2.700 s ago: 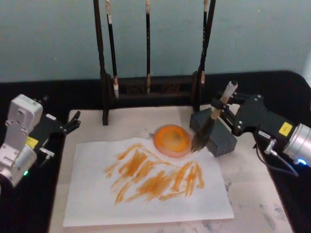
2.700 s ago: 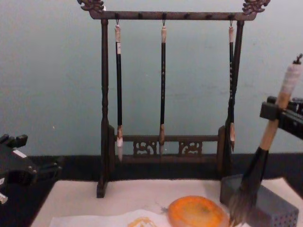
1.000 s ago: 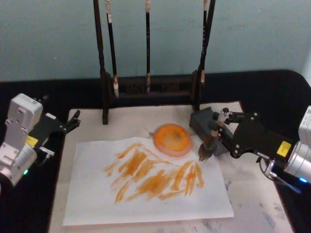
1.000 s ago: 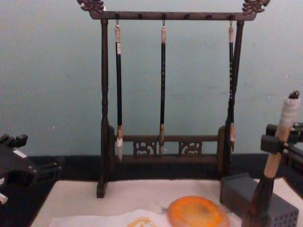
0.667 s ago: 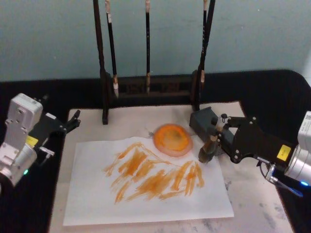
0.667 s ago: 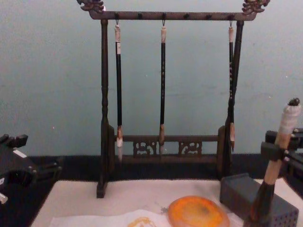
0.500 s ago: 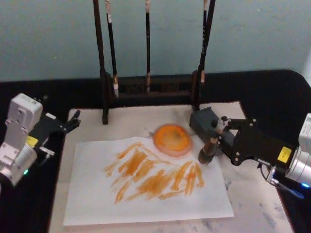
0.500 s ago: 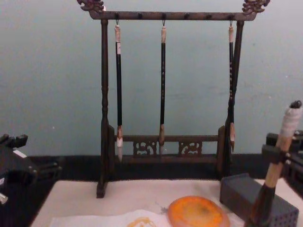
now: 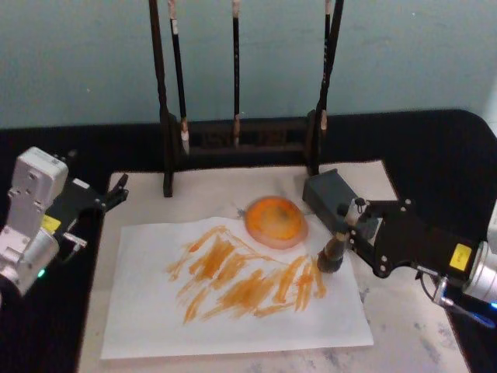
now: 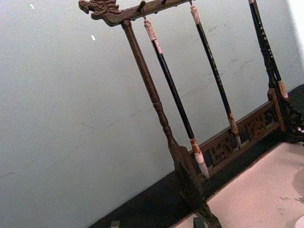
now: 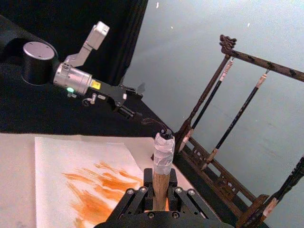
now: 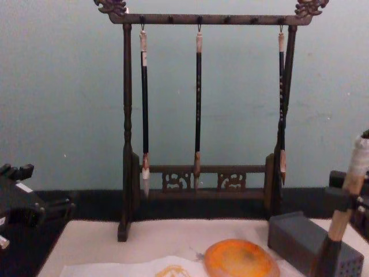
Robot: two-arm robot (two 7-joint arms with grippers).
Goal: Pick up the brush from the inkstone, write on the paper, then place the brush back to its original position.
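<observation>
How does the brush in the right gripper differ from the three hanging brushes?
The brush has a thick tan handle; the hanging brushes have thin dark ones. The brush is clamped in the right gripper, tip at the paper; the hanging brushes dangle from the stand. All point bristles down. The left gripper idles at left.

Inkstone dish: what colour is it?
The inkstone is orange with a yellowish centre, clearest in the head view.

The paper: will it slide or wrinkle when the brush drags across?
Likely thin and floppy: the paper has a wavy edge and lies flat on the mat. It could slide or bunch under a stroke; only the inkstone at its far edge may weigh it down. The right pincer holds the brush at its right side; the left pincer is idle.
</observation>
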